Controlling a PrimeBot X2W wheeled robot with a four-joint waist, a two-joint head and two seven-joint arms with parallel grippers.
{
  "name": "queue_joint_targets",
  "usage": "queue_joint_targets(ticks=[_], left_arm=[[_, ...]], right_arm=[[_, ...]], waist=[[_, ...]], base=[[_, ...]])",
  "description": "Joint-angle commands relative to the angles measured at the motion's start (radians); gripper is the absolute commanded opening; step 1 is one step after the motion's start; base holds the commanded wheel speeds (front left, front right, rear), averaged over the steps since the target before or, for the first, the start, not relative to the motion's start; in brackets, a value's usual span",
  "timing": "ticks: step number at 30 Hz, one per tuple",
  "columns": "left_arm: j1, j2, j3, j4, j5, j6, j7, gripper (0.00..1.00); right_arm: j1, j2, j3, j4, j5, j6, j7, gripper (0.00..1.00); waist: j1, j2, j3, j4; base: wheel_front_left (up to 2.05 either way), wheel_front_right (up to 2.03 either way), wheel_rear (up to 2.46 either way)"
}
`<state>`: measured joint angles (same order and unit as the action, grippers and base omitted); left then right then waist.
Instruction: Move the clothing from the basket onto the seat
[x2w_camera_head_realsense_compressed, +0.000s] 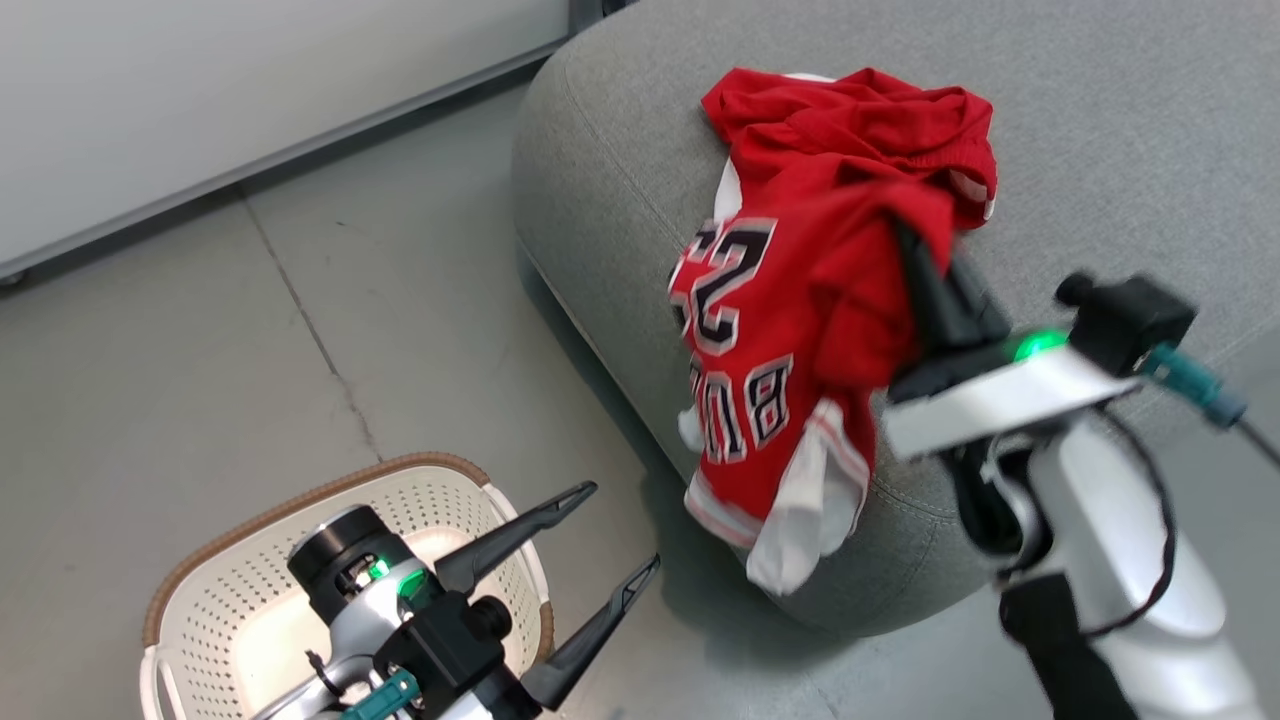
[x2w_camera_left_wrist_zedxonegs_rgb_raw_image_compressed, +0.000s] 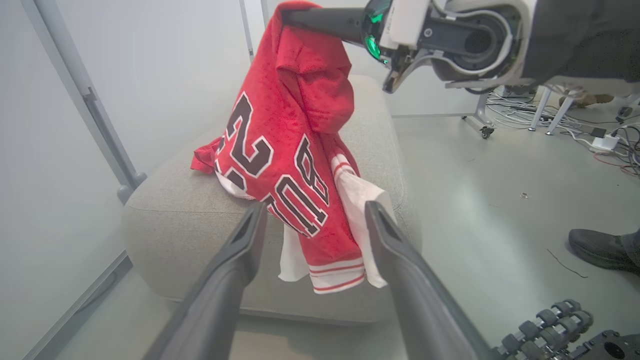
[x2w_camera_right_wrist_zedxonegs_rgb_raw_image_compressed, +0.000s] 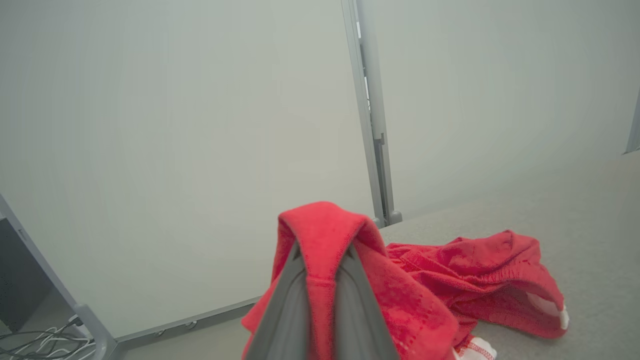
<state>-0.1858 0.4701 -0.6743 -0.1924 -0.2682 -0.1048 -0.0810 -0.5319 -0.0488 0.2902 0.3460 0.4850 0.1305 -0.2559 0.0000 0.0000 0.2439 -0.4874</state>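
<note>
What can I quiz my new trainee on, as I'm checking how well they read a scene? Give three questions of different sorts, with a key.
1. True or false: the jersey is out of the basket.
2. Choose one. The right gripper is: A) open and empty; B) shut on the jersey; C) shut on the basket.
3. Fill in: the left gripper has its jaws ___, with nothing between them.

Key: 1 true; 2 B; 3 open.
</note>
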Motion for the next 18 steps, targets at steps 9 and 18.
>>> queue_joint_targets(ticks=[9,18], left_arm=[[-0.056,0.052,0.019,-0.055,0.013,-0.008,0.006,1.00],[-0.091,0.116,0.027,-0.120,0.019,-0.014,0.022,1.00]], right_arm=[[-0.304,-0.004,-0.200,0.028,-0.092,0.001,-0.011,0.00],[-0.495,-0.007,-0.449,0.116,-0.230,0.001,0.027,0.00]], waist=[[0.0000,0.0000,0.087,0.029],[0.0000,0.0000,0.205,0.067]], base=[[0.00,0.00,0.00],[0.00,0.00,0.00]])
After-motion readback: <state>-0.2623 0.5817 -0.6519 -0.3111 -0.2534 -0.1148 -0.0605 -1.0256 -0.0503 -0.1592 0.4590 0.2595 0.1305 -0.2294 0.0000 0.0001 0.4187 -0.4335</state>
